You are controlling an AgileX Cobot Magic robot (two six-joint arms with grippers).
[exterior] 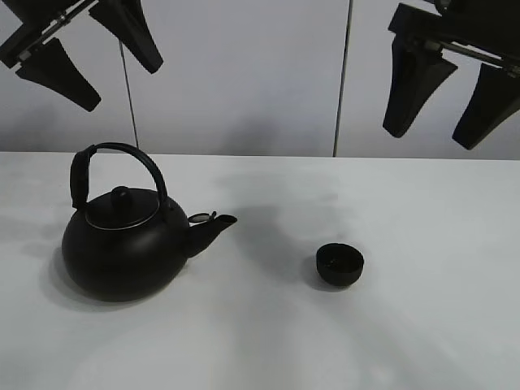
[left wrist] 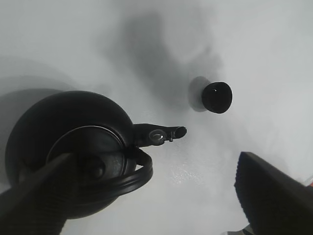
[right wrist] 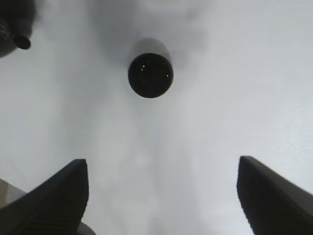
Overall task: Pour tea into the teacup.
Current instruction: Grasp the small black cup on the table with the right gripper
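Two grippers hang high over the bench point(exterior: 422, 341) in the high view, the left gripper point(exterior: 122, 83) at about 11 o'clock and the right gripper point(exterior: 431, 136) at about 1 o'clock. Both have their jaws spread wide with nothing between them. Below, the kettle point(exterior: 122, 252) stands upright at 8 o'clock, its spout point(exterior: 213, 223) aimed toward 3 o'clock at the teacup point(exterior: 340, 265). The teacup sits upright at about 4 o'clock, well apart from the kettle, and no tea shows anywhere. From the left wrist you look down on the kettle's lid point(left wrist: 98, 144) and arched handle point(left wrist: 142, 171), the jaws open and touching nothing, the teacup beyond the spout. From the right wrist the teacup lies ahead of the open jaws, its inside too dark to tell whether it holds anything. Expect the kettle to be rigid and heavy, more so if full. Take the handle squarely at its crown with the left jaws, or it may swing as you tilt. The teacup looks light, easily knocked and probably breakable, so keep the spout clear of its rim.
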